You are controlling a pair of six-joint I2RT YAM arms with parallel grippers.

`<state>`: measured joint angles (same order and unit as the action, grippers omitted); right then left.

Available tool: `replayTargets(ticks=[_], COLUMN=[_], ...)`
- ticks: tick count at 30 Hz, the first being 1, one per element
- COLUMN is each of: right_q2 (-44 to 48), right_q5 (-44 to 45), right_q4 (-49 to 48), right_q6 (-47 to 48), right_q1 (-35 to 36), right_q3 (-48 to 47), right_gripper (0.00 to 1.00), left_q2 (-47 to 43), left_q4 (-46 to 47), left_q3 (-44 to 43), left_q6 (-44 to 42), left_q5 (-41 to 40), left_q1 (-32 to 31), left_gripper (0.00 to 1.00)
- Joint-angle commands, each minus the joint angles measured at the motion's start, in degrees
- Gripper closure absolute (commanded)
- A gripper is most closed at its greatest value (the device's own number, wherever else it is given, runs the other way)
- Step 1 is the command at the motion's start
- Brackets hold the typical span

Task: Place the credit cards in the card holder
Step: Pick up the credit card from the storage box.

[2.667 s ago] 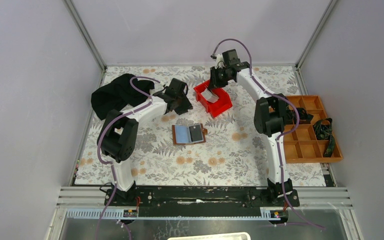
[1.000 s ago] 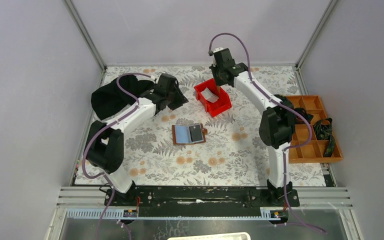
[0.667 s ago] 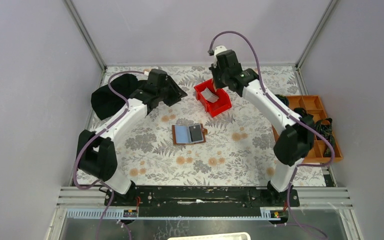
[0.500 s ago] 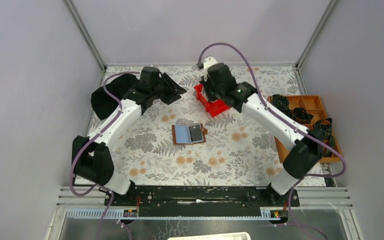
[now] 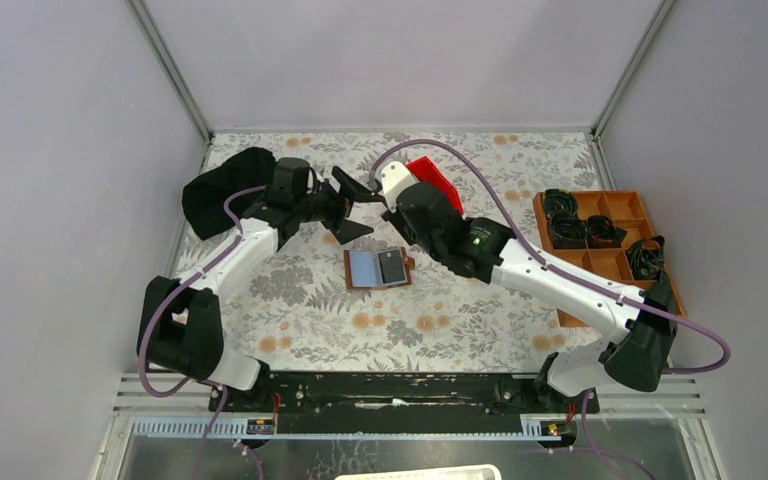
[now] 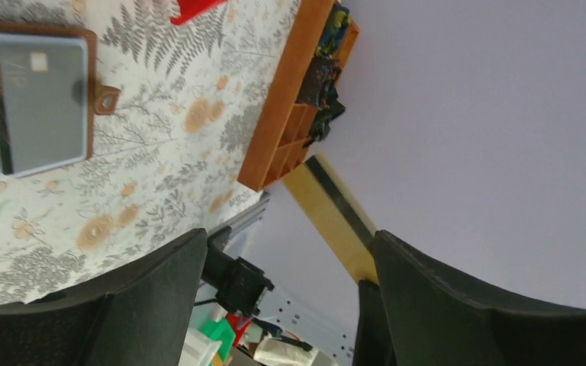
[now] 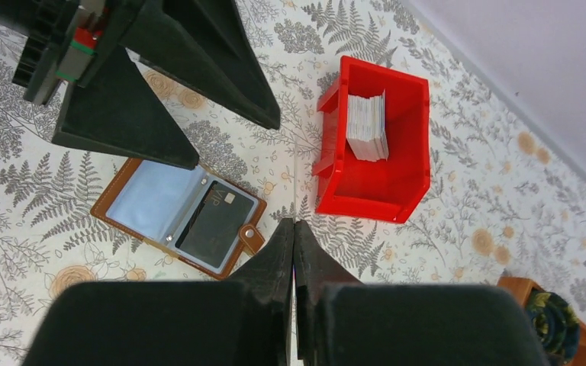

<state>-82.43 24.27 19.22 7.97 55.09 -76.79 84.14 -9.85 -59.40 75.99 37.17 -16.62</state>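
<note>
The brown card holder lies open on the floral table, with a dark credit card in its right pocket. More credit cards stand stacked in the red bin. My right gripper is shut on a thin light credit card, seen edge-on, above the table between the holder's clasp and the bin. The left gripper hovers open just left of it, beyond the holder, with nothing between its fingers.
An orange-brown compartment tray with dark items sits at the right edge. Black cloth is bunched at the back left. The right arm partly covers the red bin in the top view.
The right arm has swung from the red bin toward the table's middle, near the holder. The left gripper has opened wide and moved right toward it.
</note>
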Motion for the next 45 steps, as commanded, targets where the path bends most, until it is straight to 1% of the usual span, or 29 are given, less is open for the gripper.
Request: replayTargets(ticks=[1,7,15,19,22,24,27,29,33,39,45], right_q2=[1.38,1.35,1.59,1.38,0.51,0.02,-0.18,-0.25,-0.62,-0.27,-0.37], right_q5=[5.55,7.61,6.56,6.49,5.97,6.18,6.52,6.5,6.71,7.87,9.22], right_q4=[-5.54,-6.79,-7.73,-8.82,-8.66,-8.95,-9.56,-9.51,-8.79,-8.63,-7.96], right_q6=[5.23,8.69,11.14,13.11,14.59,15.75,17.32,18.12,19.77,21.67,23.75], right_q1=[2.66,5.36,7.21,8.5,9.25,9.9,10.74,11.27,12.29,12.94,13.02], right_q3=[0.88,2.09,2.75,2.78,1.95,1.79,1.91,1.86,2.21,3.33,3.69], right_gripper=[1.0,1.0,1.0,1.0,1.0,1.0,1.0,1.0,1.0,1.0,1.0], left_q2=[-2.44,-2.96,-2.47,-2.07,-1.72,-1.35,-1.0,-0.89,-0.53,-0.24,0.65], left_q4=[8.36,13.1,16.79,18.78,23.74,27.48,29.19,30.61,37.08,40.96,49.42], left_q3=[1.45,4.09,5.19,6.07,7.99,9.32,10.18,10.94,13.07,13.67,15.48], left_q6=[5.14,10.82,14.6,15.52,18.56,20.89,21.7,22.33,26.32,27.29,31.25], left_q5=[8.93,10.34,10.88,11.48,12.85,13.7,14.64,15.05,15.66,16.97,18.57], left_q1=[0.64,0.93,1.02,0.96,0.98,0.94,0.98,1.0,0.98,0.98,1.02], left_gripper=[0.12,0.12,0.12,0.15,0.18,0.21,0.24,0.28,0.37,0.59,0.73])
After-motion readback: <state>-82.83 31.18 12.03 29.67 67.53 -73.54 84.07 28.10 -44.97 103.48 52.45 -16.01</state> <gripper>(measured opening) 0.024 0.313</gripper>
